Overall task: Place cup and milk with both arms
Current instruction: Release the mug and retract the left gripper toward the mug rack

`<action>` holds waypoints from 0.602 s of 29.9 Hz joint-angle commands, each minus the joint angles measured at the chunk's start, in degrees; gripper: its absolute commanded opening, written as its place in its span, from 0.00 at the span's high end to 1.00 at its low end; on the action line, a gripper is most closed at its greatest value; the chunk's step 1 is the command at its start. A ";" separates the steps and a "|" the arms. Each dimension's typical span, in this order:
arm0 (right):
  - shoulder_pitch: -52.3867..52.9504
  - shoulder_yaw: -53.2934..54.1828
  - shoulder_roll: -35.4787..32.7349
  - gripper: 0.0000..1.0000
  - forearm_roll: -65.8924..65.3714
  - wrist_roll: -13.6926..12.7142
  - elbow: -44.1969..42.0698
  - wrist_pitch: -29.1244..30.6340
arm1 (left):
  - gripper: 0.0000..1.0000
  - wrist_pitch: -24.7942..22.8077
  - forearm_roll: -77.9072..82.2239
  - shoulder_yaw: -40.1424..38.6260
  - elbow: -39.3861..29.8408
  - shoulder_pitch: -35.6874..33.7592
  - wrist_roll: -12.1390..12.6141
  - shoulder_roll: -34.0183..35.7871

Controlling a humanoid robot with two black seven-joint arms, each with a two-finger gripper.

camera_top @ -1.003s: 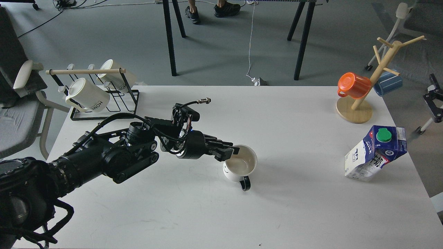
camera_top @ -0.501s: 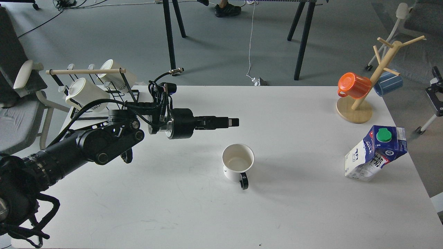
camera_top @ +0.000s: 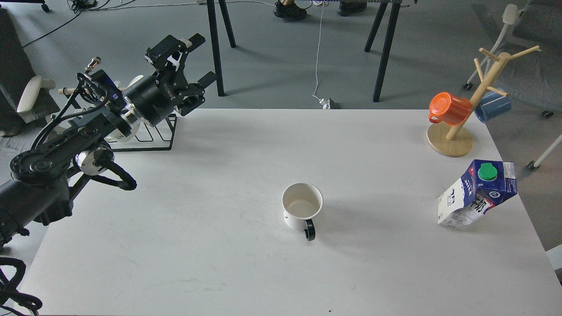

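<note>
The cup (camera_top: 301,210), a cream-white mug with a black handle toward me, stands upright and empty near the middle of the white table (camera_top: 219,263). The milk (camera_top: 476,194), a blue and white carton with a green cap, stands at the right side of the table. My left gripper (camera_top: 199,61) is open and empty, raised above the table's far left corner, far from the cup. My right arm is out of view.
A black wire rack (camera_top: 145,131) with cream mugs sits at the far left, partly hidden behind my left arm. A wooden mug tree (camera_top: 465,118) with an orange mug (camera_top: 448,108) and a blue mug stands at the far right. Table legs and feet show beyond.
My left gripper let go of the cup's rim, then pulled back and up to the far left. The cup stays upright where it was; the milk has not moved.
</note>
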 commanded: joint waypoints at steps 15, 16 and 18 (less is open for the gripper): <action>3.37 -9.99 23.16 0.01 -11.80 0.00 -3.72 0.00 | 0.02 0.01 -0.08 0.63 -0.02 1.76 -0.01 -0.06; 3.99 -9.99 23.86 0.01 -12.50 0.00 -3.89 0.00 | 0.02 0.01 0.00 0.63 -0.02 1.76 -0.01 0.02; 5.04 -9.90 25.18 0.01 -13.73 0.00 -3.98 0.00 | 0.02 0.01 0.09 0.63 -0.02 1.76 -0.01 0.03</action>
